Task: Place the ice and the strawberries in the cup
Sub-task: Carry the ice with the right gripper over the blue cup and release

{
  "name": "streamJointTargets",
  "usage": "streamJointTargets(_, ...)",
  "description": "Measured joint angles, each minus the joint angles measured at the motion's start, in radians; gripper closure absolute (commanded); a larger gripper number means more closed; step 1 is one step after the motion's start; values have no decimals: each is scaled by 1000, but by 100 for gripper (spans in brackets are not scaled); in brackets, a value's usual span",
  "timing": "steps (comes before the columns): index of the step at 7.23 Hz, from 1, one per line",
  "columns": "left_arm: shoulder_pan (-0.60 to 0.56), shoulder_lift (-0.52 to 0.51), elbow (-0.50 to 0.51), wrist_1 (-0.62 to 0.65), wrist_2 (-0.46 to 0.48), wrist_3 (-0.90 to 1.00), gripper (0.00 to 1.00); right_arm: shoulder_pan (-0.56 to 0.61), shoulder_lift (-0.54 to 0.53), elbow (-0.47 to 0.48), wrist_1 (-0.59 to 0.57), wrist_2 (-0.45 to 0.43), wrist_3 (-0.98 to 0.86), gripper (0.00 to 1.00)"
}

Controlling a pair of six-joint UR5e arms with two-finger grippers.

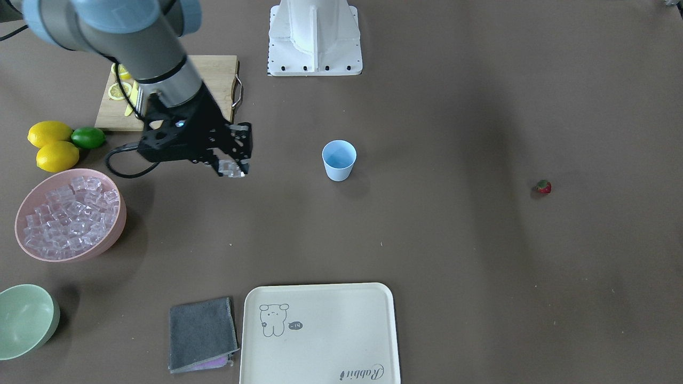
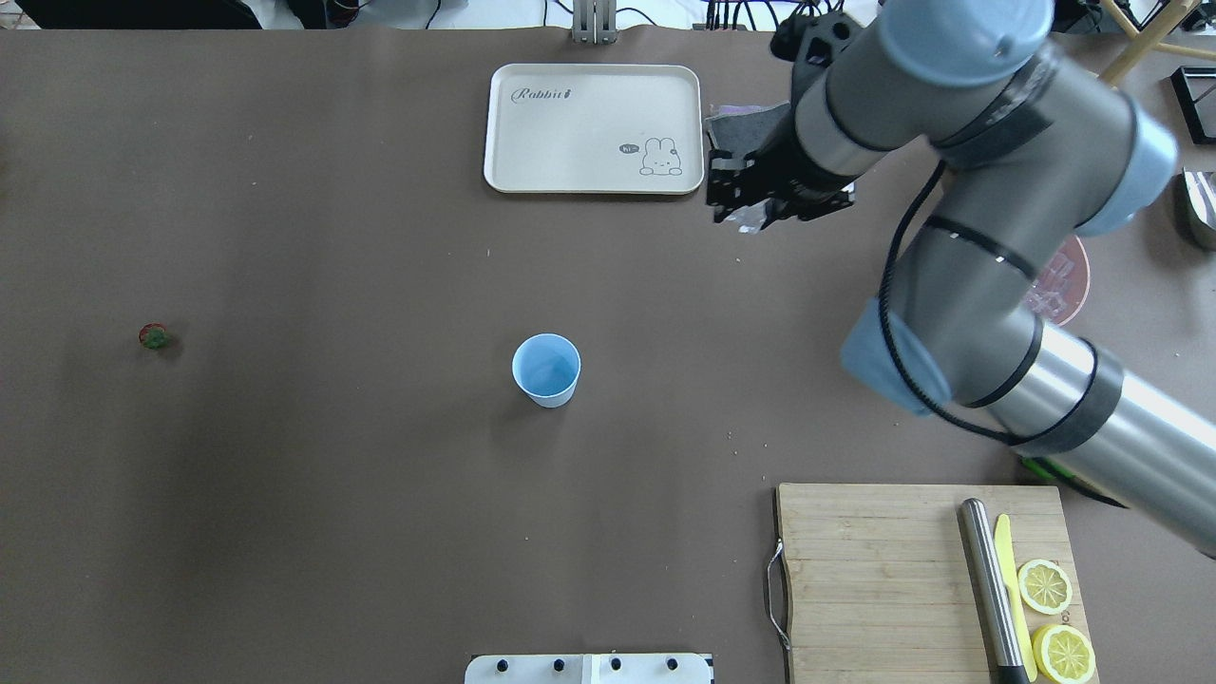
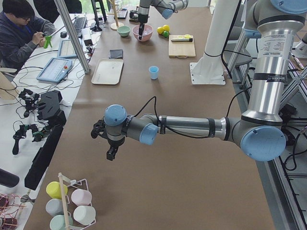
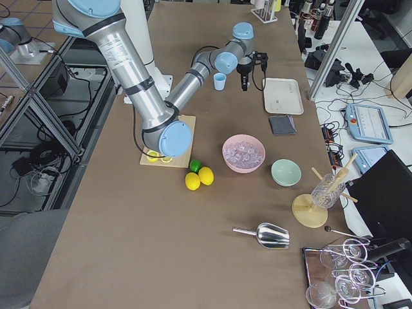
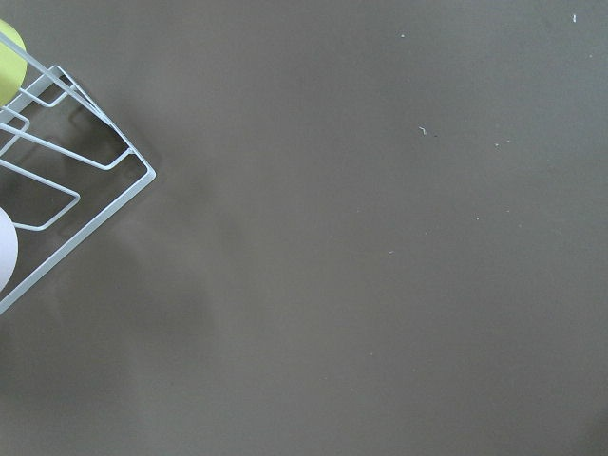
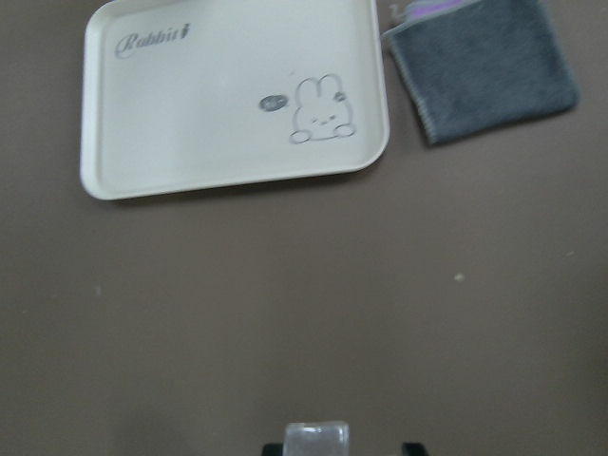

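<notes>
Ice cubes, two, sit pinched in right hand; one cup, one strawberry stand apart.

Silver right arm, pale-blue joints, black gripper

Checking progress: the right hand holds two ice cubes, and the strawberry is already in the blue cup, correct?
The right hand does hold two ice cubes, but the strawberry lies on the table, far from the empty cup; the front-facing view shows it.
</notes>
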Motion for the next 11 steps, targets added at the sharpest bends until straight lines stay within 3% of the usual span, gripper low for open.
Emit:
streamJointTargets(3, 0, 1, 7, 0, 0, 0, 2, -251, 124, -102, 29, -260, 187, 100)
streamJointTargets(6, 0, 2, 25, -13, 0, 1, 2, -291, 206, -225, 32, -317, 207, 100)
streamJointTargets(7, 0, 2, 40, -33, 0, 0, 2, -292, 211, -241, 32, -326, 206, 59)
streamJointTargets(8, 0, 1, 53, -49, 0, 0, 3, -292, 212, -248, 32, -329, 206, 1)
streamJointTargets(11, 0, 0, 63, -64, 0, 0, 2, -298, 212, -250, 33, -326, 217, 0)
